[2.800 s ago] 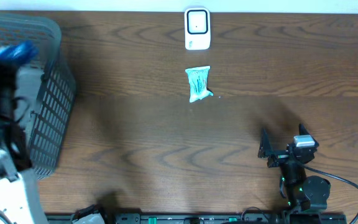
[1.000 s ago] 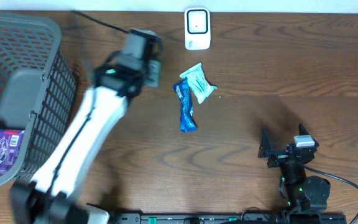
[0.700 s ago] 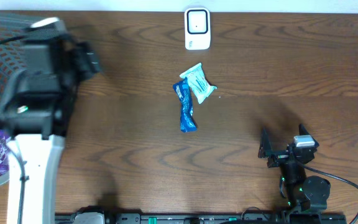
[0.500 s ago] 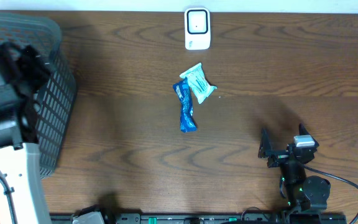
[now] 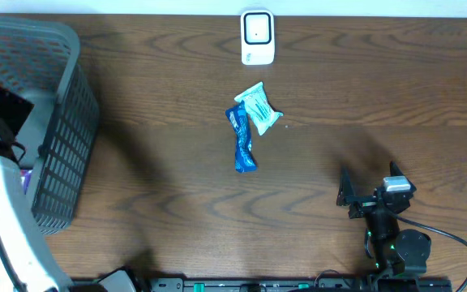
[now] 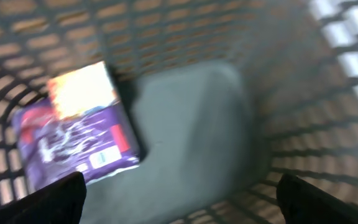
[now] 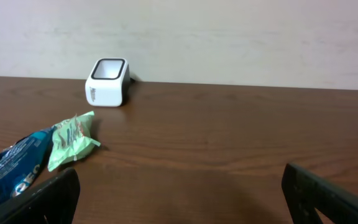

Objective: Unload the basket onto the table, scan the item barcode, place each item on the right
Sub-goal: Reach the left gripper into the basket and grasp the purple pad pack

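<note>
overhead, the basket at the table's left holds a purple packet, the left gripper spread open above it. blue packet touches green packet near the scanner; right gripper gapes, well apart.

The left arm reaches forward along the far left side. Its white link rises from the near edge and its dark wrist end is angled downward. The left gripper points down with its jaws spread wide. Its two dark fingertips show only at the bottom corners of the wrist view (which is blurred), and nothing is between them. The right arm sits folded low at the near right, close to its base. The right gripper is level and faces the far side, jaws wide apart, holding nothing and touching nothing.
</note>
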Controlling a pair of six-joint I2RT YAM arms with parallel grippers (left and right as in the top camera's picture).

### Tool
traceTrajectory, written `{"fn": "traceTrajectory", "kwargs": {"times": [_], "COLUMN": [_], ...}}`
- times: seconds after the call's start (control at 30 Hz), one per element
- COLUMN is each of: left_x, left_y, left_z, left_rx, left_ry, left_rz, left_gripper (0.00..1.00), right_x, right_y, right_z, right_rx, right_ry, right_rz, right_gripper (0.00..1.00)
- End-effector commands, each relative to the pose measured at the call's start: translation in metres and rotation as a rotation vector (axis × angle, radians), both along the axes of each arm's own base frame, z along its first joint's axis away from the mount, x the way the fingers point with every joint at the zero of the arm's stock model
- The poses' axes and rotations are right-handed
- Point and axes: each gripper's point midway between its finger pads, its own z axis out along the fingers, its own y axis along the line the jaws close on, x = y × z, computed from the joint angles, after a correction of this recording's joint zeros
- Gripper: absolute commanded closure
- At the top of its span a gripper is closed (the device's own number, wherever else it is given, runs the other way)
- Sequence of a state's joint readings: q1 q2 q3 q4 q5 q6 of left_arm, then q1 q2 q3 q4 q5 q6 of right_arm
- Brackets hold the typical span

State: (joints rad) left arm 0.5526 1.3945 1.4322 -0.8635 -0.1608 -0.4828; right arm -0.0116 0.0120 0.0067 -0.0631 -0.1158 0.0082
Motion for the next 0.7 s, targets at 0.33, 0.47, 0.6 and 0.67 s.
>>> {"fn": "traceTrajectory", "kwargs": {"times": [0.33,0.47,0.6,0.67], "left_x": [-0.067,-0.074,-0.075,-0.076], "left_y": [0.047,0.054,0.055,0.054], "left_z": [-0.104,-0.126,-0.148,-0.158], "left_rx": [-0.117,-0.16,-0.198,-0.214], "left_ry": [0.446,0.493,0.542,0.556], "left_rz": [0.291,0.333,0.352,0.372], "left_gripper": [0.02,0.02,0.02,0.02], "right_x": [0.0,0.0,0.0,0.0], "right_y": [0.001,0.001,0.001,0.001], "right_z": [0.0,0.0,0.0,0.0], "right_rx": [0.014,0.014,0.014,0.014], "right_ry": [0.001,0.001,0.001,0.001], "right_rz": [0.006,0.006,0.006,0.006], "right_gripper": [0.01,0.01,0.01,0.01]}}
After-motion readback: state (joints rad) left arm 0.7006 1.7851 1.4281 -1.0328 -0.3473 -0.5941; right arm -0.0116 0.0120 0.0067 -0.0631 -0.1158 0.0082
